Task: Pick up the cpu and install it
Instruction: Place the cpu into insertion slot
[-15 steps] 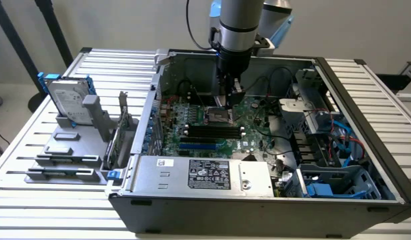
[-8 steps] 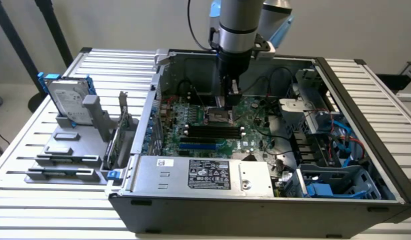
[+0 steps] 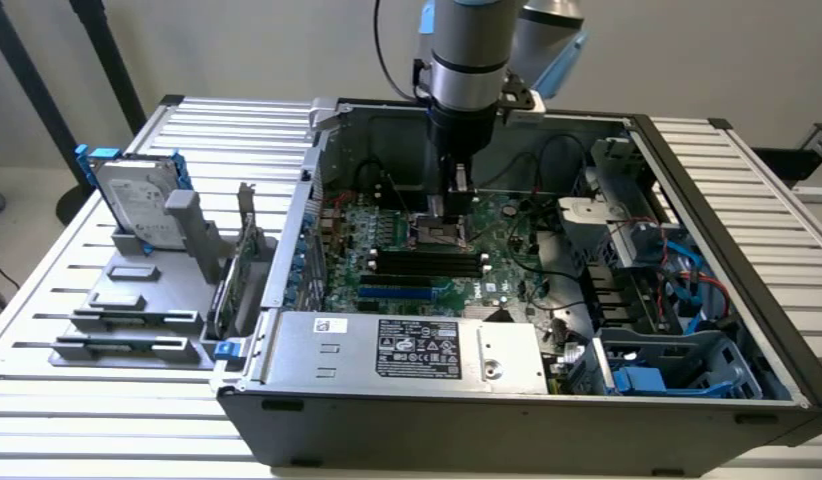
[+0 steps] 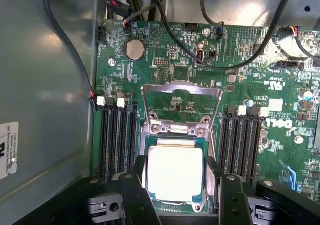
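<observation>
- While a hard drive [image 3: 138, 200] and other spare parts are kept on the slatted tabletop [image 3: 64, 400], the work is being done inside the big open computer case [image 3: 518, 425] that is laid on it.
- Most of the floor of the case is covered by a green board [image 4: 280, 85], and the arm [image 3: 465, 60] is reached straight down to the middle of that board.
- On the board the socket [image 4: 176, 129] is found, with rows of long black slots [image 4: 117, 140] on either side of it.
- A shiny metal lid [image 4: 181, 87] belongs to the socket, and it is seen tipped up and open.
- The cpu [image 4: 175, 172], a small silver square, is seen right at the socket and lined up with it.
- The picking-up part is judged to be done, because the cpu is at the socket and not out on the tabletop.
- Whether the cpu is sat all the way down in the socket cannot be told.
- The lid is not yet shut over the cpu, so the putting-in part is judged to be close to done but not finished.
- The gripper [image 4: 176, 185] is spread about as wide as the cpu.
- Its dark fingers [image 4: 137, 185] are set against two opposite sides of the cpu, so the cpu is judged to be held between them.
</observation>
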Motion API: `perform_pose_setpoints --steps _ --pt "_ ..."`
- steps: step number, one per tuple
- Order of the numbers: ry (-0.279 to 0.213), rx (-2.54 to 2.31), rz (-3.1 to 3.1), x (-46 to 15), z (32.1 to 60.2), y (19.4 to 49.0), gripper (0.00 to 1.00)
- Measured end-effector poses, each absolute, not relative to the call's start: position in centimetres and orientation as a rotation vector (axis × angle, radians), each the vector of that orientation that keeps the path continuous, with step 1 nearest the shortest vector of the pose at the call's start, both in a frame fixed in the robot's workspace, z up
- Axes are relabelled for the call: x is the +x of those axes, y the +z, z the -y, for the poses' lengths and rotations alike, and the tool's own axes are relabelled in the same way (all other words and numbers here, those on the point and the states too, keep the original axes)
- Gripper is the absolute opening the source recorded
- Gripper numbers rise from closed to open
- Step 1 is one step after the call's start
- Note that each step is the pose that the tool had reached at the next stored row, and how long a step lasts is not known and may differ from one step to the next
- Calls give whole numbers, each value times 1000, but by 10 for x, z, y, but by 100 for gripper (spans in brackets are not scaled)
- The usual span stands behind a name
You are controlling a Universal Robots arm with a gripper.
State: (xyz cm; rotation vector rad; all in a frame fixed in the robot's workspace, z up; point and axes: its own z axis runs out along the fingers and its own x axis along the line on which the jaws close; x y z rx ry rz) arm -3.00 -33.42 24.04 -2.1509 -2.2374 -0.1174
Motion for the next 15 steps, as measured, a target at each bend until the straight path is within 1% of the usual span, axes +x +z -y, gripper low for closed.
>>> perform_pose_setpoints --steps 5,15 --pt "-118 -2156 2232 -42 334 238 55" --pt "-117 -2158 2230 -42 334 231 55"
